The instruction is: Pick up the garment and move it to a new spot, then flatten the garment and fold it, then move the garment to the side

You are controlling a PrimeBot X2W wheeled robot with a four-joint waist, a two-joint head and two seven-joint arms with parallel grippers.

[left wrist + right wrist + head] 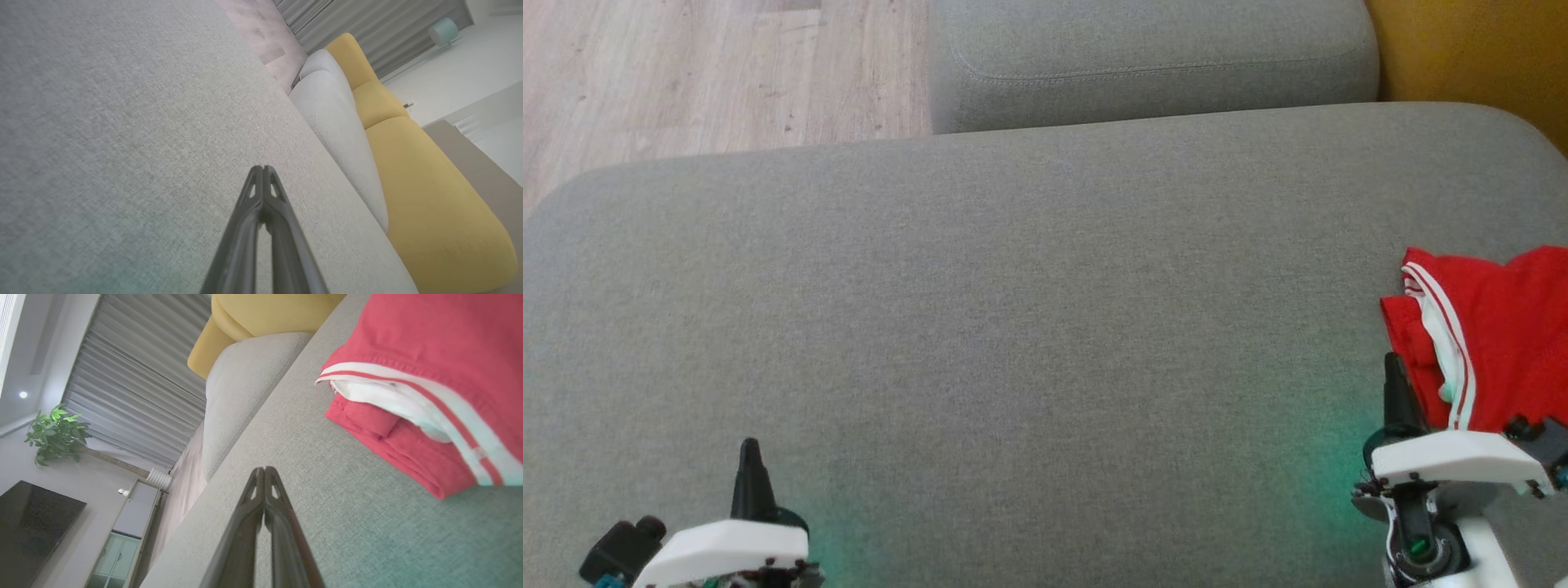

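**Folded red garment at the right edge of the sofa, both tools closed on nothing**

We see the red garment (1494, 343), trimmed with white stripes, lying folded on the grey sofa seat (1013, 286) at the far right of the head view, where the frame edge cuts it off. Our right tool (1393, 363) stands at the lower right, its two dark fingers pressed tight together and gripping nothing. Its tip is just beside the garment's left edge, and we cannot tell whether it touches the cloth. In the right wrist view the garment lies in the upper right, apart from the fingers. Our left tool (750, 449) sits at the lower left, also narrowed fully and holding nothing, well apart from the garment. A grey back cushion (1152, 57) lies at the top centre, the wooden floor (686, 73) at the upper left.
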